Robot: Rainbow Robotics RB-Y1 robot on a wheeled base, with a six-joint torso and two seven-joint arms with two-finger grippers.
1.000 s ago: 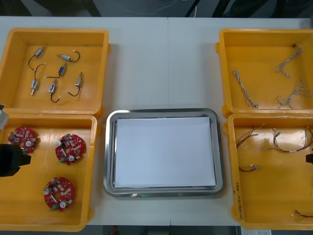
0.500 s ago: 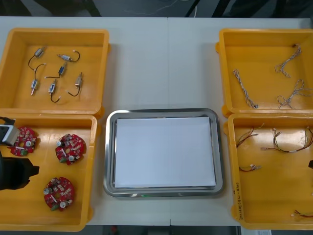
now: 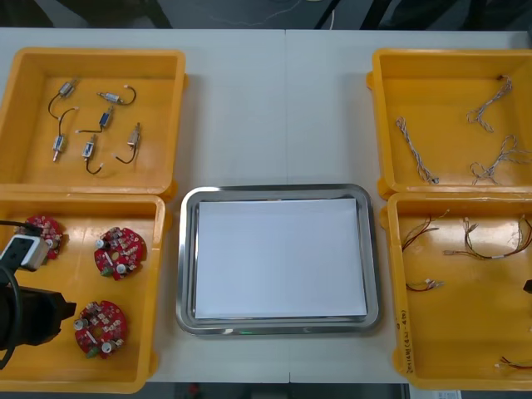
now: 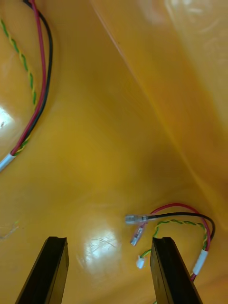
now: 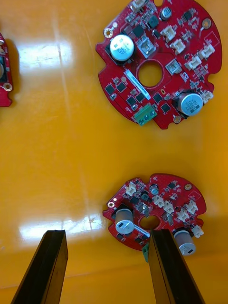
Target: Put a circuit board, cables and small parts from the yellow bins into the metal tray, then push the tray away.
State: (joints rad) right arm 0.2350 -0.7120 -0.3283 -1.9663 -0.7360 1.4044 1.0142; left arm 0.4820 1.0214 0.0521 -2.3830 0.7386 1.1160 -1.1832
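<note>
At eight o'clock from the tray (image 3: 274, 189), the left gripper (image 5: 107, 235) hangs over the near left bin (image 3: 137, 299). Its fingers are spread wide and hold nothing. Three round red boards lie on that bin's floor. From the wrist camera, one board (image 5: 154, 213) lies just off the fingertips, partly between the pair and partly behind one finger (image 5: 164, 266). A second board (image 5: 159, 61) lies farther out, well apart from the fingers. The edge of a third board (image 5: 4, 71) shows off to one side.

At four o'clock from the tray, the right gripper (image 4: 109, 240) sits low inside the near right bin (image 3: 465, 332), fingers likewise wide apart and empty. A cable (image 4: 175, 205) of red, black and yellow-green strands lies on the bin floor, its metal ends between the fingertips and nearer one of them. Another cable (image 4: 45, 71) lies farther off.

Small metal parts (image 3: 106, 118) sit in the bin at ten o'clock, and thin twisted cables (image 3: 413, 150) in the bin at two o'clock. The tray stands between the bins, white inside.
</note>
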